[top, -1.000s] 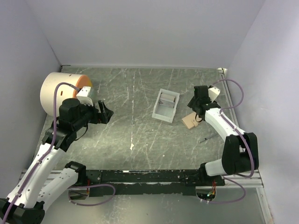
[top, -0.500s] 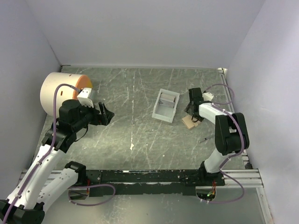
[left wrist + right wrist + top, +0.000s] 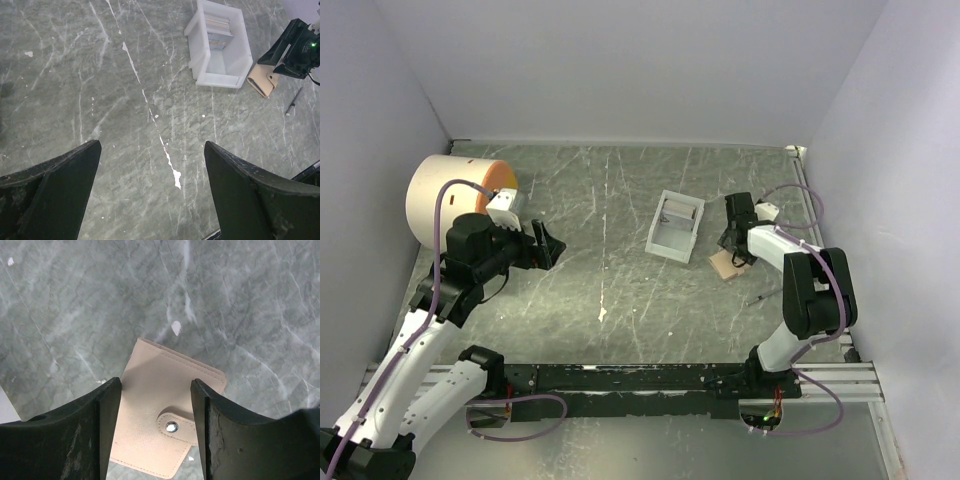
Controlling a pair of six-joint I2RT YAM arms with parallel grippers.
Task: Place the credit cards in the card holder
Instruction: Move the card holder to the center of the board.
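A small white open tray point(image 3: 220, 50) sits right of the table's middle. A few thin flat pieces that look like credit cards point(image 3: 218, 26) lie at its far end; their colours are unclear. Just right of it lies the card holder, a shut tan wallet point(image 3: 725, 264) with a snapped tab point(image 3: 172, 426). My right gripper point(image 3: 736, 243) hangs right over the wallet, its jaws open, one on each side point(image 3: 156, 390), holding nothing. My left gripper point(image 3: 544, 245) hovers wide open over bare table point(image 3: 152, 150) at the left.
A big white cylinder with an orange top point(image 3: 450, 198) stands at the back left behind my left arm. A thin dark rod point(image 3: 765, 296) lies near the wallet toward the right wall. Walls close in the table on three sides.
My right arm has folded in and its wrist has come down over the tan wallet, with the jaws narrowing a little. The left arm has stayed still.
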